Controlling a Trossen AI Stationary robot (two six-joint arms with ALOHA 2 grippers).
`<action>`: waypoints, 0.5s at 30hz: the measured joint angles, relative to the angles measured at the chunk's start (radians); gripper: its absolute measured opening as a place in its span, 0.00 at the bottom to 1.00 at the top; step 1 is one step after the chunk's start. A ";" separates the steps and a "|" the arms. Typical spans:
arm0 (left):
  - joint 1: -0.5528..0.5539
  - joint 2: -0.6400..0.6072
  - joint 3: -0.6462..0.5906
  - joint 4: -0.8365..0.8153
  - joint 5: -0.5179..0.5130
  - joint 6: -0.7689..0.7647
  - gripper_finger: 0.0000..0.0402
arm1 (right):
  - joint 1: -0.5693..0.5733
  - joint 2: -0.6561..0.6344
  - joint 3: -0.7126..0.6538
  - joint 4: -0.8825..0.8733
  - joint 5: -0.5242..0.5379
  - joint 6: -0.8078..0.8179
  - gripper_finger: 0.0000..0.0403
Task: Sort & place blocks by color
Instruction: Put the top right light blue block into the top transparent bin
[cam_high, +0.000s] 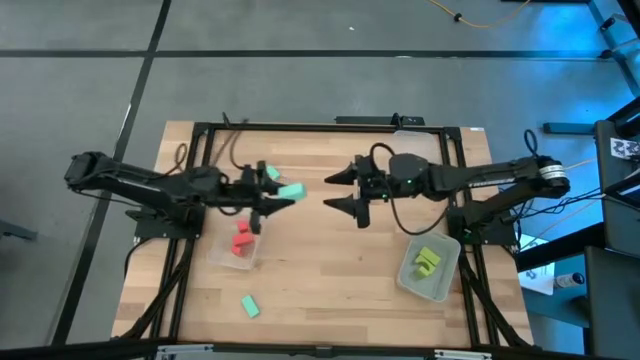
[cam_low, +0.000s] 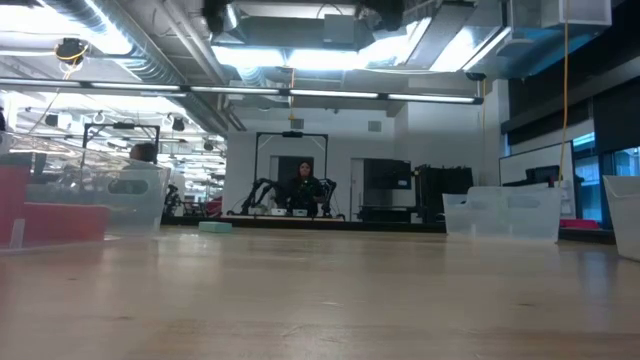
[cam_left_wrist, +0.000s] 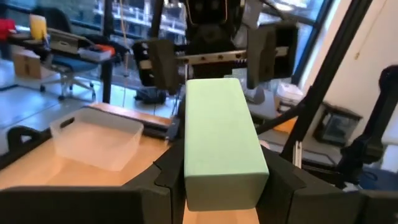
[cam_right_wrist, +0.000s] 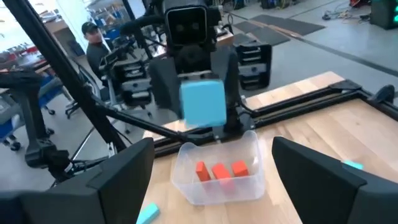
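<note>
1. The mint-green rectangular block (cam_high: 289, 190) is pinched in the left tool (cam_high: 281, 197), above the wooden tabletop (cam_high: 330, 280) at centre.
2. Its long axis points at 3 o'clock, toward the right tool (cam_high: 340, 189).
3. That tool faces it nearby, spread, empty.

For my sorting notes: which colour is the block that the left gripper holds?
Mint green; the block shows best in the left wrist view, between the left gripper's fingers.

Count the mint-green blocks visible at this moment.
3. One mint-green block is held in the left gripper, another lies on the table just behind that gripper, and a third lies near the front edge. None seems hidden.
</note>
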 joint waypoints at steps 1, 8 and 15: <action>0.002 0.032 0.026 0.001 0.006 0.004 0.31 | 0.000 0.007 0.000 0.010 -0.001 -0.002 0.82; 0.024 0.213 0.180 0.001 0.086 0.029 0.31 | 0.000 0.015 0.000 0.015 -0.028 -0.048 0.82; 0.041 0.287 0.251 -0.026 0.127 0.030 0.31 | 0.000 0.015 0.000 0.016 -0.054 -0.048 0.82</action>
